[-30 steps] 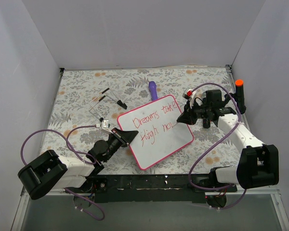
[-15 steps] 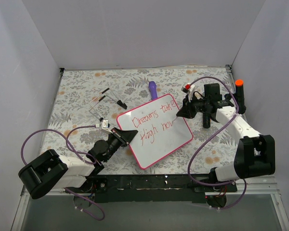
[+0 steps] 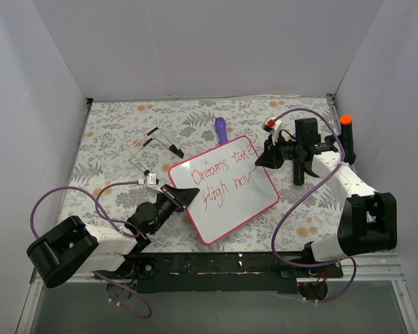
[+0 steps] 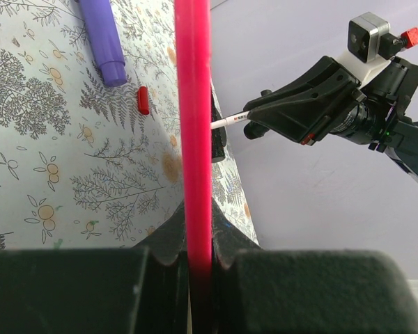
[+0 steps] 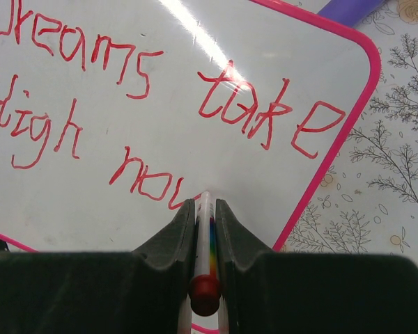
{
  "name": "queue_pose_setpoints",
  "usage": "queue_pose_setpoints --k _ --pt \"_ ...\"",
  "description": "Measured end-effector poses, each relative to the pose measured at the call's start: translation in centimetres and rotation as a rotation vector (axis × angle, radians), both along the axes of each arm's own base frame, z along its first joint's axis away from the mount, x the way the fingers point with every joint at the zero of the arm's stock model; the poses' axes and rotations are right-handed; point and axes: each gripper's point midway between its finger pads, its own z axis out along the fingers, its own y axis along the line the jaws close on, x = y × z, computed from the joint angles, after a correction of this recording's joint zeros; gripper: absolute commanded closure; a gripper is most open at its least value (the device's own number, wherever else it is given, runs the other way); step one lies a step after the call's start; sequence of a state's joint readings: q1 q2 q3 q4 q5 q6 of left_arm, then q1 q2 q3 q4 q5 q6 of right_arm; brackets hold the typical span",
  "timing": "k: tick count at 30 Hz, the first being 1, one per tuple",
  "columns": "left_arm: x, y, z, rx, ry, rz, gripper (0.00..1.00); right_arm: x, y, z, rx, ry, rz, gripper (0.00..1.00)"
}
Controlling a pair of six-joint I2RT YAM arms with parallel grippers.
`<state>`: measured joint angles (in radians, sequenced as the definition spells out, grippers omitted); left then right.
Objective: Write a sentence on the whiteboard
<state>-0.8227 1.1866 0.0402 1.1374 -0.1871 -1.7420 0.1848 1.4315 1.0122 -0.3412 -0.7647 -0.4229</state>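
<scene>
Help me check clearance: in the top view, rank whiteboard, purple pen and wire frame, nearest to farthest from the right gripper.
From the right gripper:
1. whiteboard, right below it
2. purple pen, past the board's far edge
3. wire frame, far left side

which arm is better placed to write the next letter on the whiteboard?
Right. The right gripper is shut on the pen, tip at the whiteboard on the unfinished letter after "no". The left gripper is shut on the whiteboard's edge, likely steadying it.
</scene>
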Motion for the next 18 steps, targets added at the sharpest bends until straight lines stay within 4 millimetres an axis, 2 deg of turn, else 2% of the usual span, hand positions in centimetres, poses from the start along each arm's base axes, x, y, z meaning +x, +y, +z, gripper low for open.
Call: queue_pose_setpoints --k 6,13,18 --pt "0.0 0.0 0.0 -0.001 0.001 0.001 1.0 -0.2 -0.1 -0.1 -0.01 -0.016 0.015 0.99" --pt "0.0 0.0 0.0 0.0 0.002 0.0 1.0 -2.5 -0.7 -1.1 -0.035 -0.006 0.035 0.99" --pt "0.0 0.0 0.0 -0.001 0.002 0.0 1.0 -2.7 -0.8 -1.1 -0.04 -0.007 0.035 0.99"
